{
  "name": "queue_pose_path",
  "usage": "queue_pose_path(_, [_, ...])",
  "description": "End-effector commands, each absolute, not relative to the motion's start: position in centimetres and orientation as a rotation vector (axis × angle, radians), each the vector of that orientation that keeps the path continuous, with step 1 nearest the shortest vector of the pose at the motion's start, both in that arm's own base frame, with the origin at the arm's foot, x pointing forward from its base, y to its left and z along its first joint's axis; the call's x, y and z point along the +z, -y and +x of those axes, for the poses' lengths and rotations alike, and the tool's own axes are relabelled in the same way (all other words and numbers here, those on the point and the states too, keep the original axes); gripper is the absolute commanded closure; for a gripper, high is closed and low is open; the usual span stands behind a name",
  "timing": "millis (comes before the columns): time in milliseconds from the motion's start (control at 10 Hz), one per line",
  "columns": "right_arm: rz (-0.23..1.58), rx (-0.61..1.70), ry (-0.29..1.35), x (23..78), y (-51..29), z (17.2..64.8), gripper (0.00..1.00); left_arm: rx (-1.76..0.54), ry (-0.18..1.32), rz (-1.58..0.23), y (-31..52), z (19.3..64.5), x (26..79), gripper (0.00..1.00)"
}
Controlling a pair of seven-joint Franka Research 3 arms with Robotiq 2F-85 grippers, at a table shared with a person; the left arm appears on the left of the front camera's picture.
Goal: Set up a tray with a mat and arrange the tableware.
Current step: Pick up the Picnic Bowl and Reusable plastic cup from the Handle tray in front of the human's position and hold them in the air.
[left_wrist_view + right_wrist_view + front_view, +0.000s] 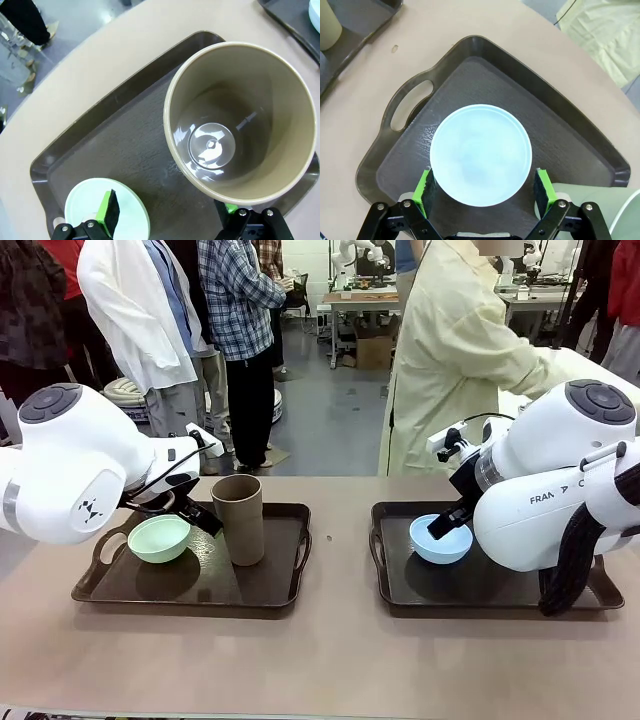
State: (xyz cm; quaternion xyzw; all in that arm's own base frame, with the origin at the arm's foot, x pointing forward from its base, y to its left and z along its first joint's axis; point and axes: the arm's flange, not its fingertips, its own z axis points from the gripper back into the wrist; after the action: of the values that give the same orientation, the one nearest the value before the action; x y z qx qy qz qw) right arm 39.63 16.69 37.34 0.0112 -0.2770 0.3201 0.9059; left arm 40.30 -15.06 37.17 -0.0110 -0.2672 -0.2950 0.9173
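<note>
Jaws of both grippers are released and spread wide, grasping nothing. Right gripper [484, 186] hangs over the right tray [560, 125], its green pads [425, 189] flanking the light blue bowl [480, 152], which sits upright on the tray's textured floor; whether the pads touch its wall cannot be told. Left gripper [167, 215] hovers over the left tray [180, 598], one pad above the mint green bowl [159, 538], the other at the rim of the brown tumbler [238, 518]; these two stand upright, just beside each other. Both trays rest on the tabletop [330, 660]. Judged step: grasping the light blue bowl. For a sound grip, centre the bowl between the pads, descend until they bracket the wall below the rim, then close evenly; an off-centre closure would likely skid so light a bowl across the tray. On the left, the straddling pose suits neither item, so one target should be chosen and centred first
</note>
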Motion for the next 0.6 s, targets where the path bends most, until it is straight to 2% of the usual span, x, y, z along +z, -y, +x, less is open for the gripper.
queue_pose_path(0, [0.023,0.661,0.572,37.3,-16.7,39.6,0.00,-0.607,0.550,-0.023,15.1,40.3,37.2,0.00])
queue_pose_path(500, [0.092,0.534,0.456,42.0,-17.0,30.0,0.00,-0.405,0.412,0.086,14.3,31.4,42.8,0.00])
